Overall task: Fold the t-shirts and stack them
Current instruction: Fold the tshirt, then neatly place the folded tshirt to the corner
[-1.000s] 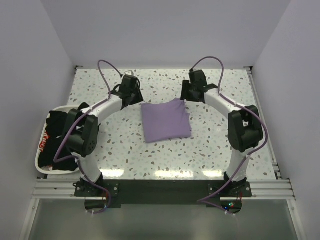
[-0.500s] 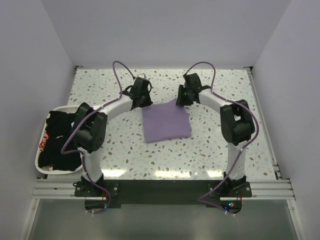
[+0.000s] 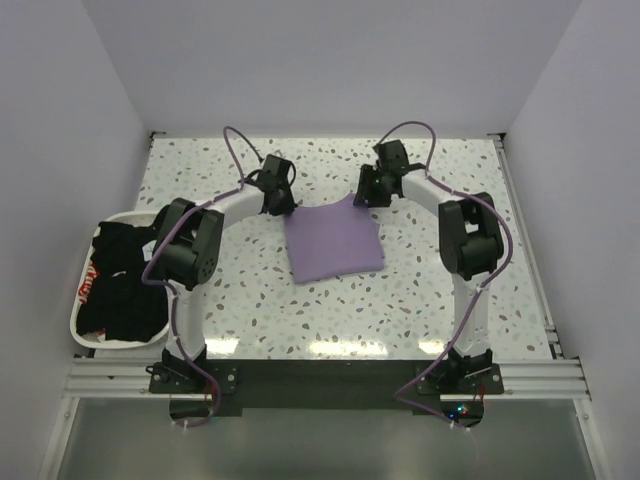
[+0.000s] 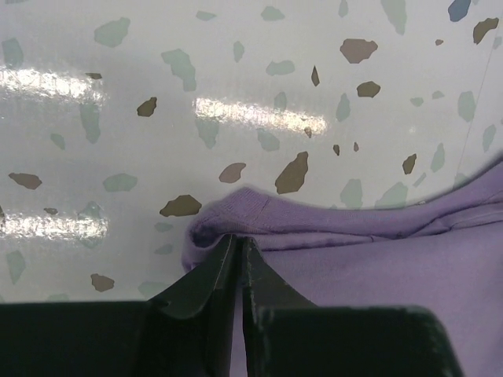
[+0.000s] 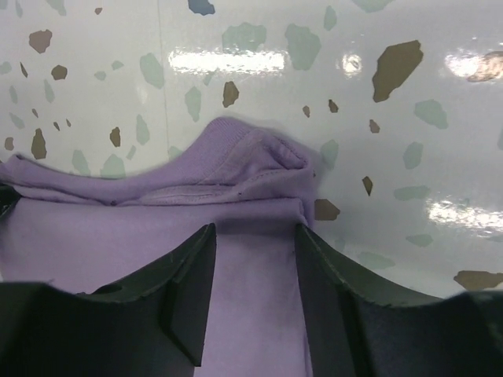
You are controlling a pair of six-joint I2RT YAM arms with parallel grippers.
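A lavender t-shirt (image 3: 333,240) lies folded into a rough square on the speckled table's middle. My left gripper (image 3: 283,200) is at its far left corner; in the left wrist view the jaws (image 4: 238,239) are pinched together on the folded cloth edge (image 4: 377,275). My right gripper (image 3: 366,192) is at the far right corner, open, with its fingers (image 5: 253,232) resting on the cloth (image 5: 251,173) on either side of a strip of it. Black t-shirts (image 3: 125,290), one with a red-and-white print (image 3: 90,285), are heaped at the left.
The black shirts fill a white tray (image 3: 75,300) at the table's left edge, beside the left arm's elbow. White walls close in the table on the left, back and right. A metal rail runs along the near edge by the arm bases.
The left gripper moved right onto the shirt's far left corner and closed there. The right gripper shifted left to the far right corner, narrowed, then widened again. The shirt has hardly moved.
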